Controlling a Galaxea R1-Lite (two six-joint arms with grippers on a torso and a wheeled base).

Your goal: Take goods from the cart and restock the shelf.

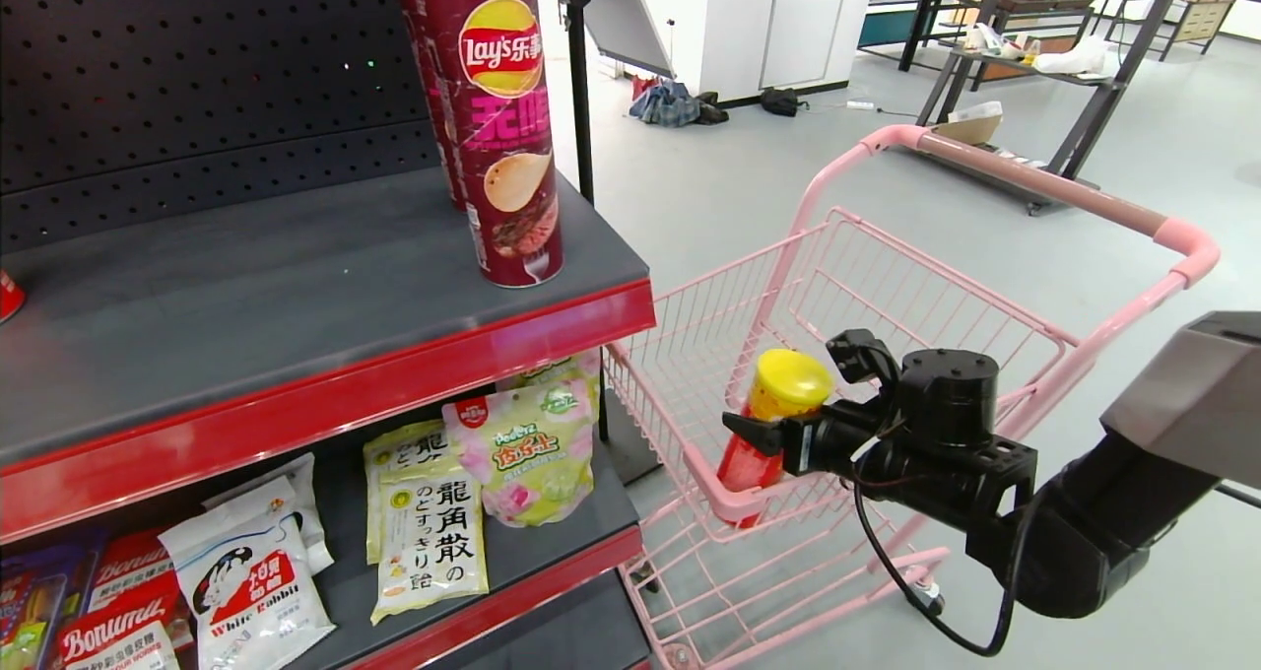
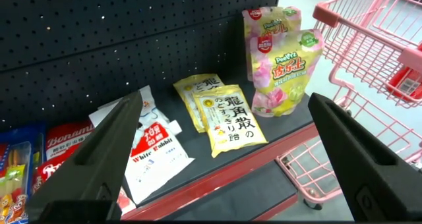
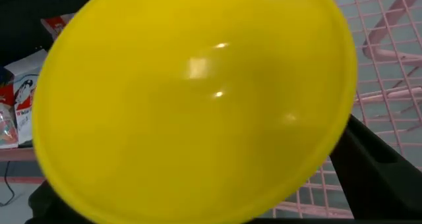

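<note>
can (image 1: 785,386) between open jaws of right gripper (image 1: 793,401), at cart (image 1: 1034,183) rim

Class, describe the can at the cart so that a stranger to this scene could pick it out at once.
Find the pink cart standing to the right of the shelf. At its rim nearest the shelf, the jaws of the right gripper are open around a slim red can. Its bright yellow lid sets it apart from the taller maroon can standing on the shelf.
</note>
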